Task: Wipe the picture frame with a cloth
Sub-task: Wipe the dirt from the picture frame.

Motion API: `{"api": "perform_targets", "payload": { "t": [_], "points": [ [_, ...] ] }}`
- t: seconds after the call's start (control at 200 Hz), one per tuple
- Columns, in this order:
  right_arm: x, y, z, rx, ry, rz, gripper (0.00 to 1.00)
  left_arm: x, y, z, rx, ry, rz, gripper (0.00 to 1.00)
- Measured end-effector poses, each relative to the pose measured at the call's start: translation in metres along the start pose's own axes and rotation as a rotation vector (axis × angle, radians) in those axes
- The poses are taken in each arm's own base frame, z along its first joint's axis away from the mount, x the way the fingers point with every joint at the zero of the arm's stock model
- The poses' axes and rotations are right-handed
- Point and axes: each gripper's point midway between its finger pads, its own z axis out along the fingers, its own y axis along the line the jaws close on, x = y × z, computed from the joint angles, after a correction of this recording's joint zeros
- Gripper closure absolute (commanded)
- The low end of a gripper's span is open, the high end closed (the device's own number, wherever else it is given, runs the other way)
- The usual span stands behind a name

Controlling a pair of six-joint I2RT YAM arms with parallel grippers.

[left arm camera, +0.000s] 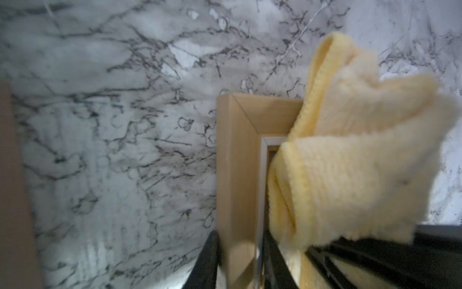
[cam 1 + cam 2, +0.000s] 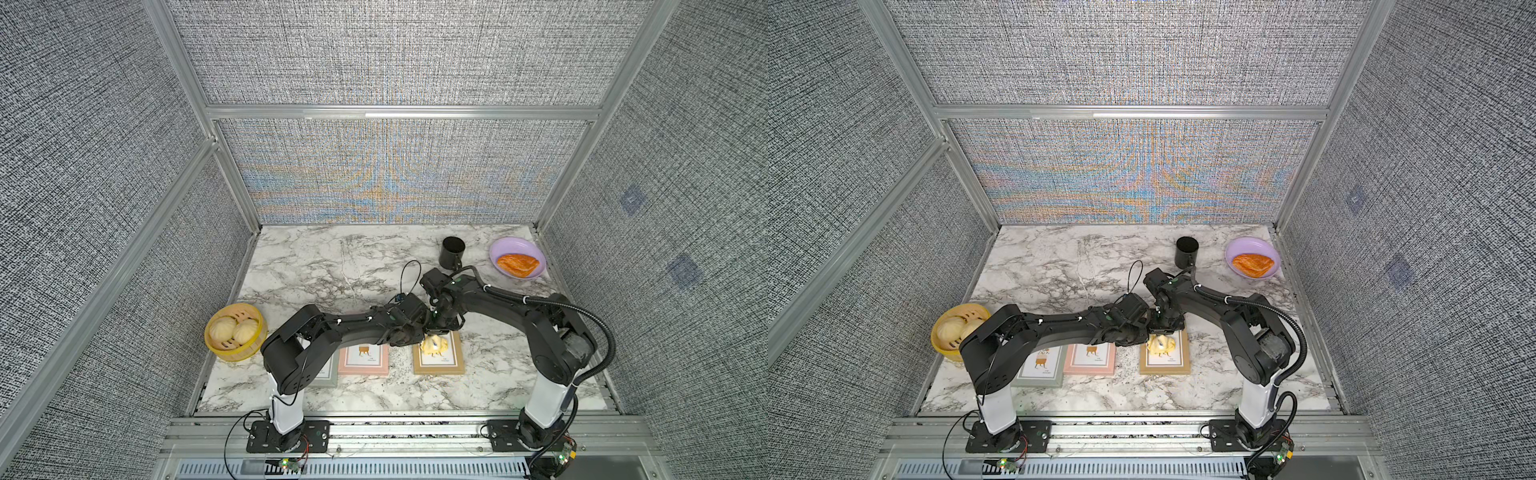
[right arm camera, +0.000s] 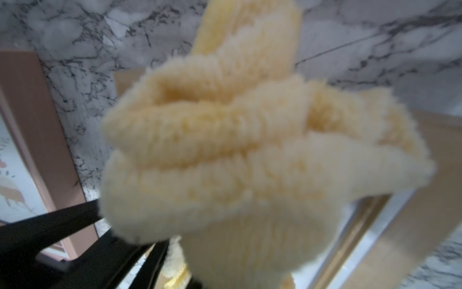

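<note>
**CLOTH HELD OVER TAN FRAME**

The cloth is gripped, bunched, by the closed right gripper, lower centre in both top views, over the tan picture frame, rightmost of 3. Its side rail is clamped by the left gripper.

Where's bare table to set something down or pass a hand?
Biggest free patch: back-left table, between rear wall, steamer basket and black cup. Also free: the near strip in front of the frames, and front right between tan frame and right arm. Crowded: centre, where left arm and right arm meet over tan frame and cloth; cup and purple plate fill back-right corner.
</note>
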Motion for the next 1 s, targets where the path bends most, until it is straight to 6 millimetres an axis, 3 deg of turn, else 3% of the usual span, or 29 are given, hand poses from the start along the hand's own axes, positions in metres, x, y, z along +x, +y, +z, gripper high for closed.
{"api": "perform_targets", "payload": {
  "t": [0.13,0.28,0.4,0.561,0.771,0.906,1.001],
  "points": [
    [-0.002,-0.009,-0.003,0.016,0.007,0.011,1.00,0.000,0.000,0.000,-0.003,0.001,0.001,0.95],
    [-0.003,-0.051,-0.016,0.093,0.010,0.080,1.00,0.000,0.000,0.000,-0.004,0.000,0.000,0.95],
    [-0.003,-0.063,-0.020,0.130,0.020,0.076,1.00,0.000,0.000,-0.001,-0.005,0.001,0.001,0.95],
    [0.003,-0.055,-0.012,0.144,0.044,0.031,1.00,-0.001,-0.001,0.000,-0.012,0.005,0.006,0.95],
    [0.024,-0.010,-0.003,0.072,0.085,-0.054,1.00,0.000,0.000,0.000,-0.019,0.010,0.007,0.95],
    [0.030,-0.009,-0.003,0.065,0.108,-0.049,1.00,-0.001,-0.001,0.000,-0.020,0.010,0.000,0.95],
    [0.030,-0.019,-0.005,0.067,0.112,-0.025,1.00,-0.001,-0.001,0.000,-0.021,0.011,0.000,0.95]
  ]
}}
